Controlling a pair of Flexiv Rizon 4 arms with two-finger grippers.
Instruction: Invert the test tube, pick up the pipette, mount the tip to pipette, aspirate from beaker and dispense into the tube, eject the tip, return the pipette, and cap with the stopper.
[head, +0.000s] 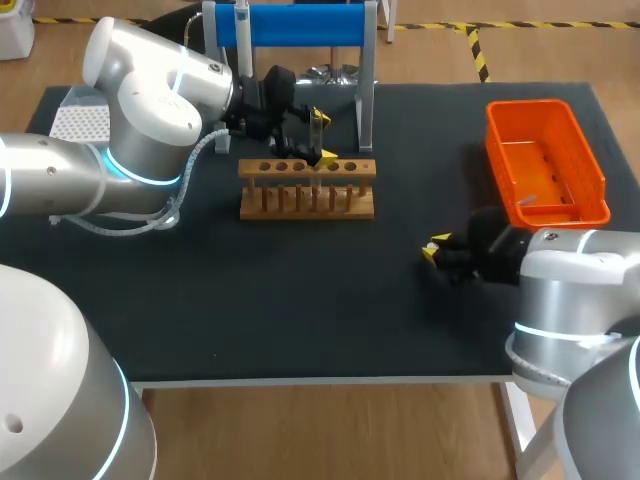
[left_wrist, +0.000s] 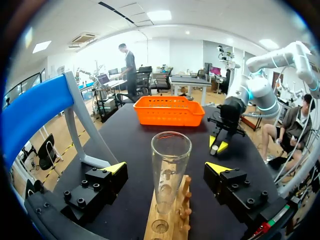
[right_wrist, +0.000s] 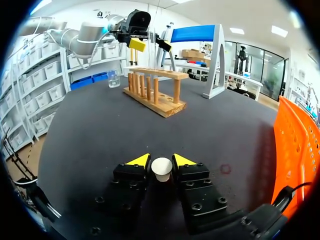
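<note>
An orange plastic basket (head: 545, 160) sits on the black table (head: 300, 300), right of the wooden tube rack (head: 306, 188). In the rack, a clear glass test tube (left_wrist: 171, 165) stands mouth up between the left gripper's (head: 322, 137) spread fingers, untouched. The right gripper (right_wrist: 161, 161) pinches a small white stopper (right_wrist: 161, 170).

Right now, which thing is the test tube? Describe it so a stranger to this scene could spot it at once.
On the black table, find the wooden rack in front of the blue-barred stand. The test tube is the clear glass tube standing upright in it, mouth up, between the open fingers of the left tool; the rack's other holes look empty.
</note>
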